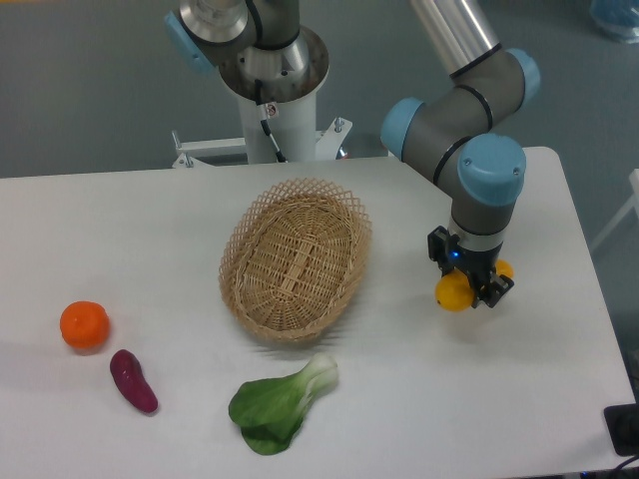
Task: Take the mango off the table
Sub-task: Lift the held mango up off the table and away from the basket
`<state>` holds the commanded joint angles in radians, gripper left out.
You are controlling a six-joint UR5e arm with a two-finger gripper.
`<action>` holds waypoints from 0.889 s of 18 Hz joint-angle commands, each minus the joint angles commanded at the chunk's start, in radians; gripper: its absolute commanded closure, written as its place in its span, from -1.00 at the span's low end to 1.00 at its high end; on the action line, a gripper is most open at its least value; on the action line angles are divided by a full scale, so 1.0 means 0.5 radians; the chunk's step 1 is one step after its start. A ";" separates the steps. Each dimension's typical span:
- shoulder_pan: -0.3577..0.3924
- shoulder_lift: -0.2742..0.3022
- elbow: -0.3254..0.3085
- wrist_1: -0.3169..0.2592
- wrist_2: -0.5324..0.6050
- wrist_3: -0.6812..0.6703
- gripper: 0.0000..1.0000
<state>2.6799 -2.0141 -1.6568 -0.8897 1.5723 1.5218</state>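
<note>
Grasping: my gripper (470, 284) holds the mango (455, 291) above the tabletop (150, 220)
Grip: closed on the mango
Next: confirm hold

The arm (454, 120) has silver tubes, grey joints with light-blue caps, and a black end effector (469, 279).
</note>
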 joint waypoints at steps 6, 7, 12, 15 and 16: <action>-0.009 -0.049 0.101 -0.003 0.000 -0.123 0.09; -0.009 -0.049 0.117 -0.003 0.000 -0.123 0.09; -0.009 -0.052 0.175 -0.009 -0.018 -0.114 0.09; -0.009 -0.052 0.184 -0.012 0.000 -0.117 0.09; -0.009 -0.052 0.187 -0.012 0.000 -0.120 0.09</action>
<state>2.6753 -2.0402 -1.5631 -0.8958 1.5723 1.4619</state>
